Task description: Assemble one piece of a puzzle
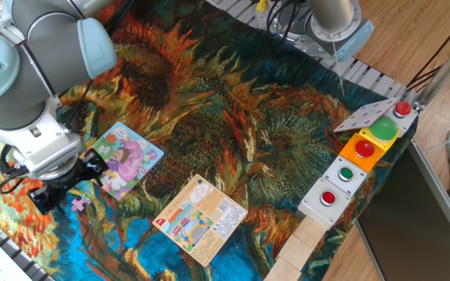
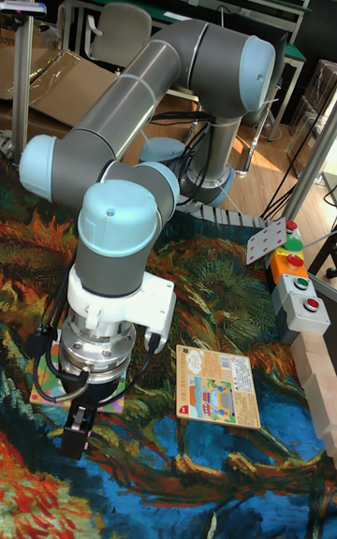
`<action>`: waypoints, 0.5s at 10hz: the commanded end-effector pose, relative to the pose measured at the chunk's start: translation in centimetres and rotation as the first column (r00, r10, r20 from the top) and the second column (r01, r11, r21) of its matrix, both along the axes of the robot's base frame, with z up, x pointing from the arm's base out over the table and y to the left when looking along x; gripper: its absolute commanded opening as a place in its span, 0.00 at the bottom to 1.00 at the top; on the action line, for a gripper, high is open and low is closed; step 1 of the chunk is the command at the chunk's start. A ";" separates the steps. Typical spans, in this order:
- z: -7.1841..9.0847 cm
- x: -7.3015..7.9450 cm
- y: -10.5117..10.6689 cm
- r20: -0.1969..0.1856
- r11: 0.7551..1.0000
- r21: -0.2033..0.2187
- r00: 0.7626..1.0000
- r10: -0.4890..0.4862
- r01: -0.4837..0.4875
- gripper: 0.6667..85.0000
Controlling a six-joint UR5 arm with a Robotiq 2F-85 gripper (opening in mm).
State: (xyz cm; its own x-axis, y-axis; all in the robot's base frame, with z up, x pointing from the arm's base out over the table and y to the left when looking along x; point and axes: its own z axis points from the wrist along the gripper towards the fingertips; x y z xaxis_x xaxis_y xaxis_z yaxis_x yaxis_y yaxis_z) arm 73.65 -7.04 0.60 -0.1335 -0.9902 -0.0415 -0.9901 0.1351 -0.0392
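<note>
The piece [image 1: 79,203], small and pink, lies on the painted cloth just below the left corner of the puzzle [image 1: 125,161], a square cartoon board with a girl in purple. My gripper [image 1: 66,186] hangs over the cloth right beside the piece, to its upper left, with dark fingers spread and nothing between them. In the tall fixed view the gripper [image 2: 79,429] points down and the arm hides most of the puzzle [image 2: 43,395]; a bit of the piece shows there beside the fingers.
An orange-peach printed card [image 1: 201,218] lies right of the puzzle, also seen as the card [image 2: 218,387]. A row of button boxes [image 1: 350,168] and wooden blocks [image 1: 303,242] line the right edge. The arm's big joints loom over the left side.
</note>
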 end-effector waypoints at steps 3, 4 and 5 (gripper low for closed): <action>-0.9 0.6 0.4 -0.013 1.000 0.028 1.000 -0.002 0.003 0.92; -0.9 0.6 0.3 -0.015 1.000 0.026 1.000 -0.002 0.003 0.89; -1.0 0.5 0.0 -0.017 1.000 0.020 1.000 0.005 -0.005 0.89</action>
